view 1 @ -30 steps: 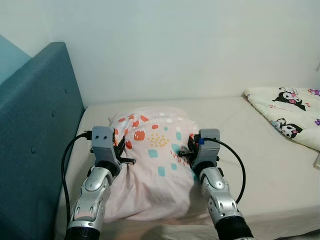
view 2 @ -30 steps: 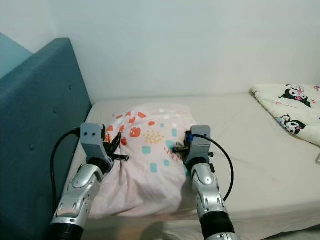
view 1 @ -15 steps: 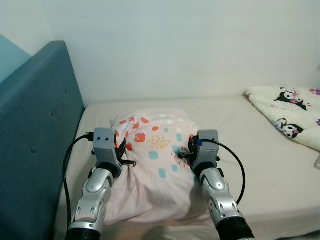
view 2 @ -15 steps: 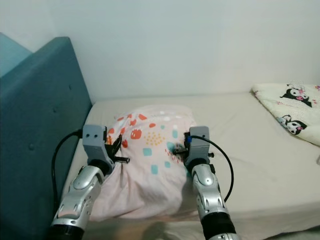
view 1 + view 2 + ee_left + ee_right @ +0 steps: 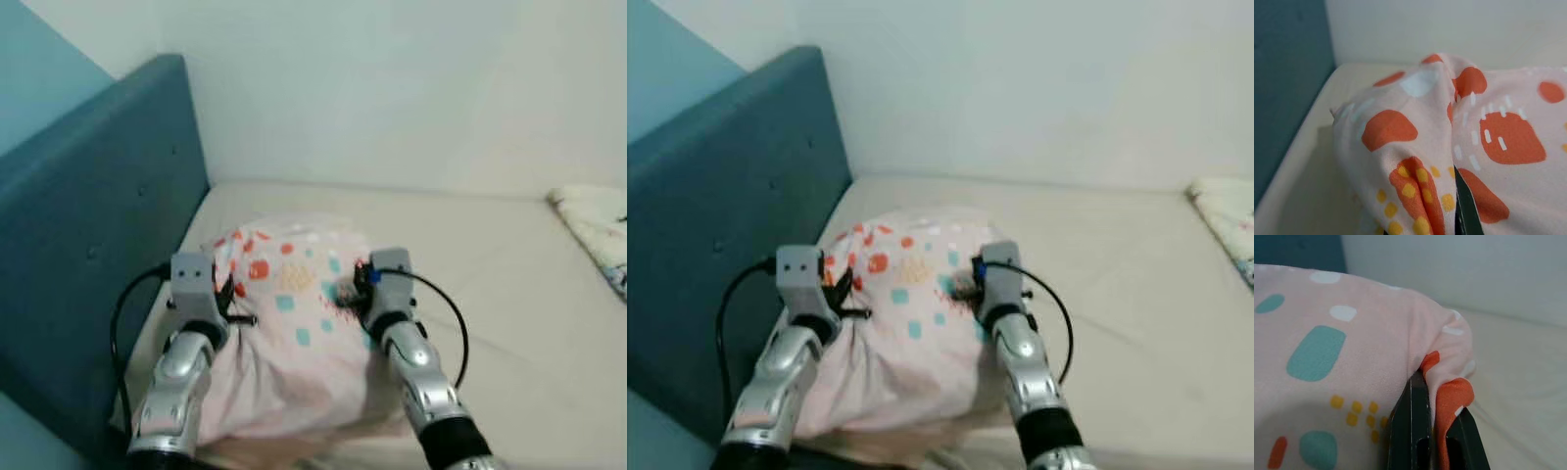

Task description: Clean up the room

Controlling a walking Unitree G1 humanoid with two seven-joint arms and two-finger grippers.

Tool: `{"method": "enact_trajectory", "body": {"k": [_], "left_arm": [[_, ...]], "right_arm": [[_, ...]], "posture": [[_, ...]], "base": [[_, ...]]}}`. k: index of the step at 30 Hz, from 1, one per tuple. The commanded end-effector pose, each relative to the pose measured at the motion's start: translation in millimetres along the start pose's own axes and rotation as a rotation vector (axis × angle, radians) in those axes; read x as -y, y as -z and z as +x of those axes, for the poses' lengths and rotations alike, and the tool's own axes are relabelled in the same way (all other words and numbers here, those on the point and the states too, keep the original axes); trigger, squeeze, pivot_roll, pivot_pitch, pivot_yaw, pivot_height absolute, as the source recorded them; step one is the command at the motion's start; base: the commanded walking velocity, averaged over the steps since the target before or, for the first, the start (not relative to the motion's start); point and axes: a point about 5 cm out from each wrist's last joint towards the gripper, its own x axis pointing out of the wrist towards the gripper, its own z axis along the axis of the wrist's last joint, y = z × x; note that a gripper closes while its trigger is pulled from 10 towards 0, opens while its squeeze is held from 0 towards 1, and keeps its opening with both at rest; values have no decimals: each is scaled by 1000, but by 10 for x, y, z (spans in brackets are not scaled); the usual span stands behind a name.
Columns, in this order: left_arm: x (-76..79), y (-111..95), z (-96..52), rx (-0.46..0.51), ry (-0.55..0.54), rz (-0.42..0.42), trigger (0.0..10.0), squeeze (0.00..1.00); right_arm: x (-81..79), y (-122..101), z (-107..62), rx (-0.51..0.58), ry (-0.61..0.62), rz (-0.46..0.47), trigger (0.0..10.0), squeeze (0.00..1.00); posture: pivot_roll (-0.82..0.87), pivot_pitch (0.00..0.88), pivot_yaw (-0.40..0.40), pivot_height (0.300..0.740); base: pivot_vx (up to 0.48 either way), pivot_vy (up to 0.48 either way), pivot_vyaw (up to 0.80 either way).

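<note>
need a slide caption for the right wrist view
Right gripper pinching a fold of the pink patterned pillow above the cream mattress.

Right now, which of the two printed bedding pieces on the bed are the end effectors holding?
The pink pillow with orange and teal patches beside the teal headboard, pinched by left end effector and right end effector; the white blanket lies untouched at the far right.

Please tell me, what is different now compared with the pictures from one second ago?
Mainly the camera turned: the headboard fills more of the picture and the cartoon blanket sits at the right edge. Unchanged: the left end effector and right end effector stay clamped on the two sides of the pink pillow on the bed.
</note>
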Motion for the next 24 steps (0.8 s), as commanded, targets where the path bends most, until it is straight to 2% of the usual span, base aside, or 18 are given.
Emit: {"method": "enact_trajectory", "body": {"k": [1,19,24], "left_arm": [[53,-128,29,50,25,0,10000,0],[36,-134,18,41,26,36,10000,0],[42,-144,13,45,32,37,10000,0]], "right_arm": [[-69,-62,24,25,-26,8,10000,0],[-105,-39,25,21,-48,20,10000,0],[-113,-33,25,22,-43,28,10000,0]], "posture": [[56,0,-52,740],[72,0,-54,740],[76,0,-55,740]], "base": [[0,0,0],[0,0,0],[0,250,0]]}}
